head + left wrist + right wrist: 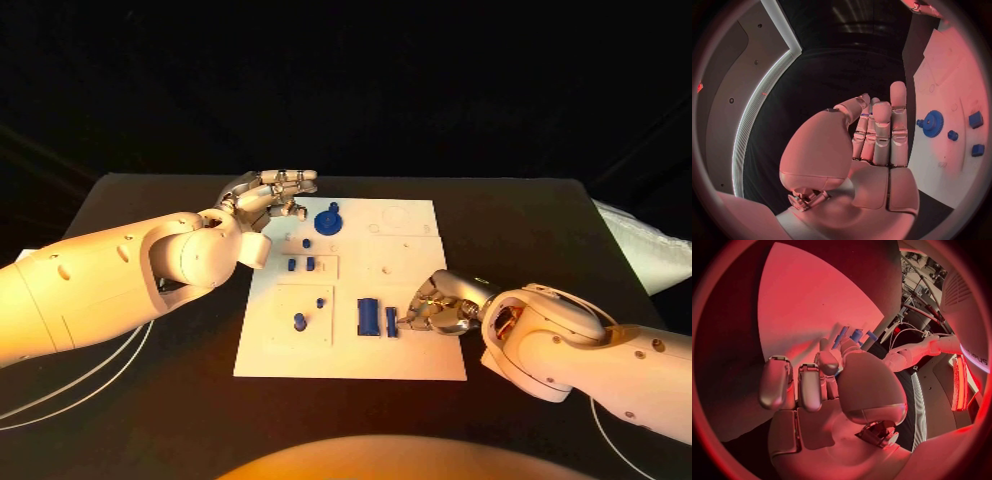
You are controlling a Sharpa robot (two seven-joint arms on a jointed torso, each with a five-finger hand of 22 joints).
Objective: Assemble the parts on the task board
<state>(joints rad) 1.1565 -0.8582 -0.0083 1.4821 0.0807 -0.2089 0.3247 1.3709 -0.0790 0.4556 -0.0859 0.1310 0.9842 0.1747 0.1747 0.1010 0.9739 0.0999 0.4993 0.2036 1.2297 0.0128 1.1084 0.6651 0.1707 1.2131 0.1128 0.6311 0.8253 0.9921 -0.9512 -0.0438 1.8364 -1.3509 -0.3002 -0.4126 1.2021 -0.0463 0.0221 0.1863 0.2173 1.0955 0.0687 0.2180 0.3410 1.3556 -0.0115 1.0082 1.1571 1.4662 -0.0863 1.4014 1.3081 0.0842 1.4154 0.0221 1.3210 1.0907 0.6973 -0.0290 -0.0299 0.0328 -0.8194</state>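
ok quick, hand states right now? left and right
Left hand: open, fingers straight, holding nothing, beside the task board.
Right hand: by the blue parts on the board; whether it grips one cannot be told.

surface: black table (534,215), matte | backdrop: dark, black behind far edge | right of table: white bag-like object (645,245), partly cut off | near left: thin white cables (65,395) across table | left wrist view: curved pale light strip (757,95) on dark wall | light: warm orange-red cast
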